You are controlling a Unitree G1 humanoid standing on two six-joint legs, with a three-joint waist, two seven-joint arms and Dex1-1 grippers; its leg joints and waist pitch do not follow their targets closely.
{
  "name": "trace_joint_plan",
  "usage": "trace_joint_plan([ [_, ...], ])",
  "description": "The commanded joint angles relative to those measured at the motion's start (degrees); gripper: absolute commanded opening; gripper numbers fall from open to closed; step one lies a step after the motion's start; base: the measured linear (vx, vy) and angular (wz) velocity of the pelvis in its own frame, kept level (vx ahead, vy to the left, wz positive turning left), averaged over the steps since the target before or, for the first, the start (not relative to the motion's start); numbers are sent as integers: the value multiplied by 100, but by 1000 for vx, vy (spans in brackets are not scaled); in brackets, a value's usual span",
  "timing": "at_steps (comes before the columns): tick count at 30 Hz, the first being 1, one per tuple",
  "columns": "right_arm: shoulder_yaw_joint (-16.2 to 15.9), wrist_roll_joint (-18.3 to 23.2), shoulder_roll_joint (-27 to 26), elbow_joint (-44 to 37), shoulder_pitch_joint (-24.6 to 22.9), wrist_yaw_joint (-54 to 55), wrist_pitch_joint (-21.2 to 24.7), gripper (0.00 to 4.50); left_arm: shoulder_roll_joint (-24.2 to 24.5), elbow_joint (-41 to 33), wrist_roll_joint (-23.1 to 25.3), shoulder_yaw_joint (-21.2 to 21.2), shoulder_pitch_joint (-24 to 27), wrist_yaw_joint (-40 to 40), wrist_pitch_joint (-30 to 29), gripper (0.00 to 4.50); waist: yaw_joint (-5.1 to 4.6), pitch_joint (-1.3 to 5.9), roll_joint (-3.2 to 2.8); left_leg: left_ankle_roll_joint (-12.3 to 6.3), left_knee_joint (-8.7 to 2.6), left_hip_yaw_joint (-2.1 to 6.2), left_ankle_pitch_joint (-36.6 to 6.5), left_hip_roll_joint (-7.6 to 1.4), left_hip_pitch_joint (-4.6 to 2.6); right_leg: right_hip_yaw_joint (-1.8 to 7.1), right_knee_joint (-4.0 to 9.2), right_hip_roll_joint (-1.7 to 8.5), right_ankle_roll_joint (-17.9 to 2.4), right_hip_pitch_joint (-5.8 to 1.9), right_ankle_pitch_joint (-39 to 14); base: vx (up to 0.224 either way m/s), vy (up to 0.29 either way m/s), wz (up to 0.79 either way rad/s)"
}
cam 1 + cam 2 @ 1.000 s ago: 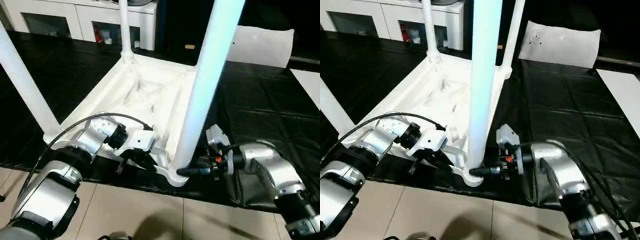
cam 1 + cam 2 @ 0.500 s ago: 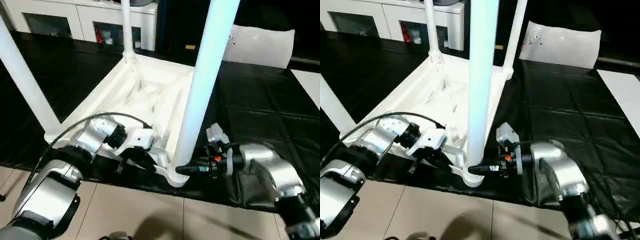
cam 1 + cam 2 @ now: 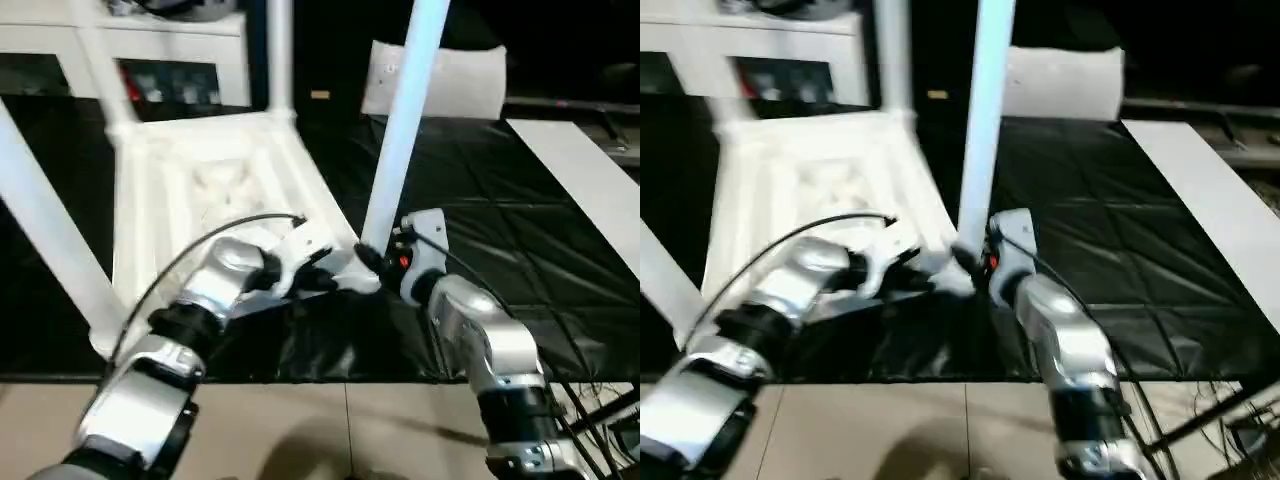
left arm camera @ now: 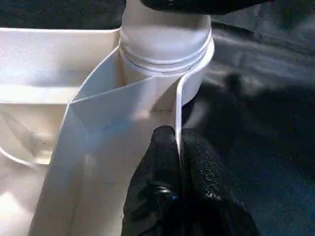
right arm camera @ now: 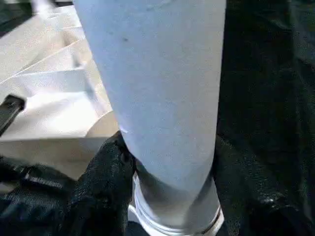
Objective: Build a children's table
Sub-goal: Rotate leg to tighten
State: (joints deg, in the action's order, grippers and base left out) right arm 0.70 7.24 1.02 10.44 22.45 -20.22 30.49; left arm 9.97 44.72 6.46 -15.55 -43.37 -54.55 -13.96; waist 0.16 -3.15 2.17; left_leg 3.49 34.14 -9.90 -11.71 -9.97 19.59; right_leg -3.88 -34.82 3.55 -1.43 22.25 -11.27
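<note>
I had the tabletop [image 3: 215, 180] lying upside down on the black mat [image 3: 500, 250], ribbed underside up, with legs standing in its corner sockets. My left gripper [image 4: 179, 147] was pinched nearly shut on the thin edge wall of the tabletop just beside the near corner socket [image 4: 194, 69]. My right gripper [image 5: 167, 172] stood about half open, its two black fingers [image 5: 106, 172] set one on each side of the base of the near leg [image 3: 400, 140], right above the socket. I judged the step to be seating that leg: the left grip had to pin the tabletop against twisting while the right turned or pressed the leg straight down its own axis, since any lean would bind it in the socket. The mat looked slick and quilted, so the tabletop could slide. Beyond it stood white cabinets [image 3: 130, 45] and a flat white bag [image 3: 440, 80]; pale floor tiles [image 3: 330, 430] ran along the mat's near edge.
</note>
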Motion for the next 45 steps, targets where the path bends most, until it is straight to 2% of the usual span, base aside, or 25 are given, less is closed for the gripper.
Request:
trace_joint_plan([
  [1,-610,212,-502,75,125,-326,23,269,-480,-448,-107,-101,-75,116,76,0,59,331,-36,-48,-470,163,-1214,-329,30,346,523,528,-952,-213,-1726,0,0,0],
  [2,-591,207,-528,44,109,-309,23,269,-470,-504,-88,-114,-50,107,56,0,68,362,-33,-129,-438,140,-927,-326,43,358,471,540,-1109,-241,-1221,0,0,0],
  [3,-589,209,-527,40,106,-312,23,275,-467,-507,-87,-116,-47,104,55,0,74,378,-36,-186,-419,132,-731,-315,69,361,439,542,-1171,-268,-936,0,0,0],
  [4,-575,237,-431,-78,-4,-440,-36,297,-352,-551,-22,-163,-8,29,117,0,91,398,-43,-298,-404,130,-342,-311,102,355,372,527,-1271,-302,-346,0,0,0],
  [5,-576,238,-424,-83,-9,-448,-40,310,-346,-551,-18,-165,-7,26,123,0,93,392,-40,-411,-391,111,-169,-302,102,351,347,517,-1363,-299,22,0,0,0],
  [8,-611,229,-22,-261,-231,-780,-311,329,-58,-521,37,-260,59,-216,452,0,136,376,-47,-485,-394,106,-380,-314,88,346,379,537,-1421,-318,-118,0,0,0],
  [9,-593,254,111,-329,-301,-922,-381,329,43,-521,46,-296,86,-326,558,0,138,368,-48,-476,-398,100,-434,-319,83,349,386,530,-1411,-314,-183,0,0,0],
  [10,-578,264,146,-345,-317,-958,-399,353,70,-519,47,-304,94,-359,609,0,154,360,-53,-444,-409,105,-524,-331,66,346,399,527,-1382,-308,-338,0,0,0],
  [13,-455,391,736,-504,-501,-1703,-672,369,406,-544,-11,-379,213,-1007,1205,0,198,340,-56,-375,-418,99,-794,-349,32,358,437,531,-1301,-290,-725,0,0,0],
  [14,-455,391,736,-504,-501,-1703,-672,381,406,-544,-11,-379,213,-1007,1205,0,199,339,-61,-343,-428,99,-819,-357,33,360,431,528,-1296,-277,-759,0,0,0],
  [15,-458,423,922,-519,-531,-1957,-733,381,496,-524,-14,-418,230,-1233,1330,0,205,337,-47,-326,-432,97,-833,-358,24,355,437,520,-1286,-278,-789,0,0,0],
  [16,-451,482,1185,-528,-559,-2348,-832,403,621,-474,-39,-467,238,-1576,1560,0,218,338,-57,-318,-428,99,-860,-360,18,355,436,529,-1293,-270,-826,0,0,0],
  [19,-515,611,1690,-506,-552,-3175,-936,419,791,-400,-218,-530,214,-2303,1795,0,300,345,-44,-343,-414,76,-762,-367,10,361,400,530,-1335,-267,-647,0,0,0],
  [21,-549,625,1797,-483,-539,-3333,-947,441,827,-364,-243,-565,197,-2452,1892,0,344,351,-45,-371,-413,76,-690,-371,5,358,379,535,-1379,-263,-518,0,0,0],
  [22,-670,636,2061,-388,-471,-3771,-1074,447,925,-285,-258,-687,150,-2881,2060,0,363,358,-26,-383,-409,80,-625,-371,12,350,356,540,-1401,-273,-420,0,0,0],
  [25,-792,709,2268,-299,-382,-4228,-1179,447,992,-215,-237,-806,93,-3232,2200,0,410,358,2,-425,-398,67,-581,-372,21,352,356,555,-1401,-280,-414,0,0,0],
  [27,-792,709,2268,-299,-382,-4228,-1179,447,992,-215,-237,-806,93,-3232,2200,0,455,351,-11,-412,-397,63,-612,-378,14,345,369,550,-1372,-271,-576,0,0,0],
  [29,-980,842,2485,-145,-214,-4938,-1223,447,1100,-226,-252,-1091,32,-3718,2343,0,497,354,1,-383,-397,61,-626,-392,9,338,362,554,-1353,-269,-659,0,0,0],
  [31,-1030,879,2528,-98,-169,-5120,-1232,447,1143,-235,-290,-1216,13,-3779,2396,0,513,366,-8,-402,-388,60,-609,-396,8,329,333,538,-1390,-269,-588,0,0,0],
  [32,-1061,896,2549,-69,-142,-5225,-1251,420,1170,-237,-315,-1298,-1,-3795,2439,0,524,363,-12,-409,-384,58,-595,-402,14,327,328,541,-1406,-262,-529,0,0,0],
  [36,-1143,974,2581,-24,-76,-5501,-1186,394,1217,-258,-395,-1533,-51,-3795,2535,0,569,371,19,-405,-378,56,-549,-394,26,326,326,550,-1375,-271,-557,0,0,0],
  [37,-1190,993,2586,-6,-45,-5595,-1157,371,1233,-269,-415,-1631,-75,-3795,2569,0,588,374,25,-389,-375,56,-554,-392,17,321,326,546,-1349,-264,-617,0,0,0],
  [39,-1241,1008,2597,38,-7,-5691,-1168,360,1247,-243,-443,-1725,-109,-3795,2630,0,595,370,17,-369,-378,57,-574,-394,17,320,332,549,-1340,-259,-676,0,0,0],
  [42,-1316,1058,2621,74,30,-5909,-1118,327,1253,-205,-484,-1798,-148,-3795,2686,0,604,375,38,-339,-375,54,-559,-388,19,319,336,542,-1292,-264,-716,0,0,0],
  [45,-1352,1096,2638,82,45,-6008,-1099,315,1282,-195,-538,-1877,-171,-3795,2708,0,615,380,30,-344,-369,53,-527,-385,21,319,331,542,-1289,-267,-673,0,0,0],
])
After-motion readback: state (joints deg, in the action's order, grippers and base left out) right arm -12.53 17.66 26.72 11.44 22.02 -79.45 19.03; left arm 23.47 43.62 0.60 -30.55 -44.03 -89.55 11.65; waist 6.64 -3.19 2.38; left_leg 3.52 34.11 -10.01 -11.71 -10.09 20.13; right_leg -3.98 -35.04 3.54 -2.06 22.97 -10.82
